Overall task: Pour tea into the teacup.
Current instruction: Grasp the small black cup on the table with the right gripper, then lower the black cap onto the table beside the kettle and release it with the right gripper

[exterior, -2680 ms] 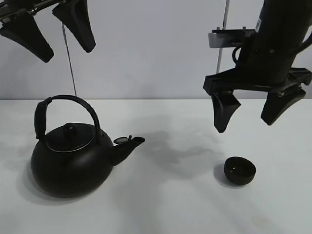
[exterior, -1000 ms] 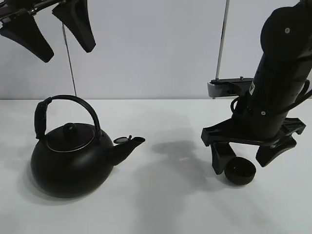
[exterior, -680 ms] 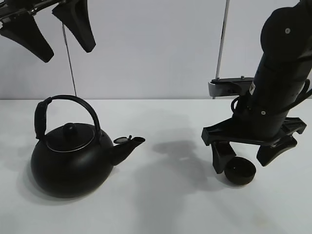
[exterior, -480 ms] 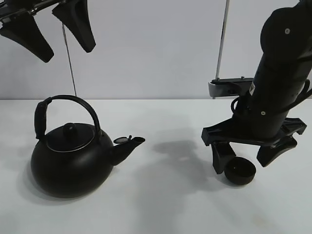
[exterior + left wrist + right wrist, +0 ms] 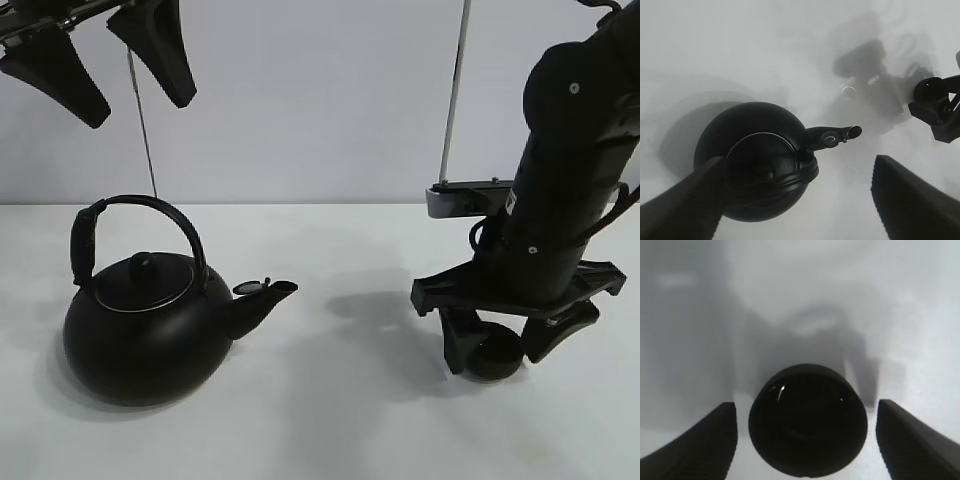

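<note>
The teacup (image 5: 497, 358) (image 5: 807, 420), a small glossy black bowl, stands on the white table at the right. My right gripper (image 5: 498, 356) (image 5: 807, 445) is lowered over it with one finger on each side. In the right wrist view a narrow gap shows between each finger and the cup, so the jaws are open. The black kettle (image 5: 150, 340) (image 5: 755, 160) sits at the left with its spout (image 5: 268, 291) pointing toward the cup. High above the kettle at the top left hangs my left gripper (image 5: 140, 105), wide open with nothing in it.
The white table (image 5: 330, 420) runs back to a pale wall. Two thin vertical rods (image 5: 455, 90) rise behind the table. A stretch of bare tabletop lies between the kettle's spout and the cup.
My right gripper has sunk lower around the teacup and its fingers have drawn in closer to the cup. The kettle and the left gripper have stayed still.
</note>
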{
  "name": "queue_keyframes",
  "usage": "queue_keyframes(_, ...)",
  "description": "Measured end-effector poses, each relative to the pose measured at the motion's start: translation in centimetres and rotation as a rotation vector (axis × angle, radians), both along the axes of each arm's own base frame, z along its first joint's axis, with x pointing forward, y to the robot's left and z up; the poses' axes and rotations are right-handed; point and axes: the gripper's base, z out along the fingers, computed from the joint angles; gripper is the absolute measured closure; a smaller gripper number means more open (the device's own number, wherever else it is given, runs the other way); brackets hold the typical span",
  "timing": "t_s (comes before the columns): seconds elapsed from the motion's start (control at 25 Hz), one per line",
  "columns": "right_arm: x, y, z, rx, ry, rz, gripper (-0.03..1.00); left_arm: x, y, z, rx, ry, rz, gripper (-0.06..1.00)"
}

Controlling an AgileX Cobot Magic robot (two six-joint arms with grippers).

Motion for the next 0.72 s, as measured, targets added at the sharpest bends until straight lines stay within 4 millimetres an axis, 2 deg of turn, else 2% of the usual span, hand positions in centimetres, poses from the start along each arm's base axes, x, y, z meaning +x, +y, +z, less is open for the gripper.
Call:
queue_keyframes(0.2,0.0,0.0,0.0,0.003,-0.001,-0.015,0.57,0.0,0.0,0.0,0.000,0.000,0.000,0.37)
queue_keyframes(0.4,0.1,0.0,0.2,0.008,-0.007,-0.020,0.57,0.0,0.0,0.0,0.000,0.000,0.000,0.37)
queue_keyframes(0.72,2.3,1.0,4.2,0.049,-0.068,-0.019,0.57,0.0,0.0,0.0,0.000,0.000,0.000,0.37)
